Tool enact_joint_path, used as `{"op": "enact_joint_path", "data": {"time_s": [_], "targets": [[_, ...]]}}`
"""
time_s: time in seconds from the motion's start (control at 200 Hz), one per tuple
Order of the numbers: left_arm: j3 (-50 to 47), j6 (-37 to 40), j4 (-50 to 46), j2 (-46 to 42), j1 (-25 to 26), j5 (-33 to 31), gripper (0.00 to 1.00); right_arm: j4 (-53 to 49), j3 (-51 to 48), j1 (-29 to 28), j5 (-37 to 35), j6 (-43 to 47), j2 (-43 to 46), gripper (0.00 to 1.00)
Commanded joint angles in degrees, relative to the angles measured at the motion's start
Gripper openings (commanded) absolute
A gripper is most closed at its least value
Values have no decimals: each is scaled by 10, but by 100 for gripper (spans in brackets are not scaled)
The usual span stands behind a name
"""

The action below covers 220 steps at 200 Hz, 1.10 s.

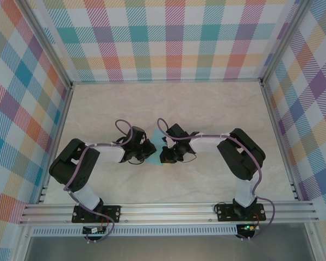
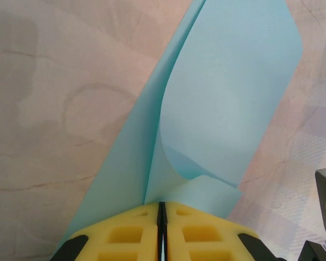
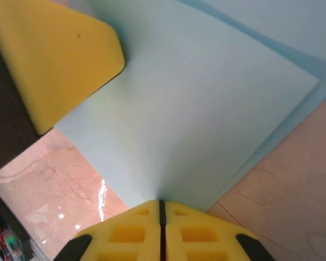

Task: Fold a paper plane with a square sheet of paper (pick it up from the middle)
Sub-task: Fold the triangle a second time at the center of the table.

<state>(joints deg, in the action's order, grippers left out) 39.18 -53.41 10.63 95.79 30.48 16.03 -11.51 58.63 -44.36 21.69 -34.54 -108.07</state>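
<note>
Overhead view, left to right. The left arm (image 1: 79,163) reaches in from the left of the sheet of paper (image 1: 157,133), which lies near the middle of the marbled table (image 1: 217,103). The left gripper (image 1: 149,152) meets the sheet's left side. The arms hide most of the sheet here, so its outline cannot be made out. The right gripper (image 1: 166,154) meets the sheet's right side, and the right arm (image 1: 242,155) bends away to the right of it.

Left wrist view. The left gripper (image 2: 162,209) has its yellow pads (image 2: 125,234) nearly closed with a thin gap between them, and the light-blue sheet (image 2: 233,92) is at their tips, not yet pinched. Above the pads the sheet rises as two layers. The right-hand layer curls over near the pads.

Right wrist view. The right gripper (image 3: 162,207) has its pads closed to a thin line, clamped on the near edge of the sheet (image 3: 195,109). The sheet spreads flat away from the pads, with a second layer edge showing along its far side. A yellow finger (image 3: 60,60), probably the left gripper's, rests on the sheet's upper left part.
</note>
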Motion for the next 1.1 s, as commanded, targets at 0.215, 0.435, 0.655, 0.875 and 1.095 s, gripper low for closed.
{"op": "enact_joint_path", "data": {"time_s": [0.215,0.435,0.655,0.875,1.095], "targets": [[57,51,-14,48,-60,-1,12,-94,-29,-3,-68,21,-47,8],[80,74,-32,42,-91,2,13,-94,-29,-3,-69,20,-45,8],[66,87,-12,-5,-89,37,15,-92,-27,-3,-66,19,-40,8],[27,81,0,-46,-41,56,15,-84,-28,-3,-55,14,-32,8],[36,74,-8,1,-13,47,14,-80,-29,-3,-51,10,-35,8]]}}
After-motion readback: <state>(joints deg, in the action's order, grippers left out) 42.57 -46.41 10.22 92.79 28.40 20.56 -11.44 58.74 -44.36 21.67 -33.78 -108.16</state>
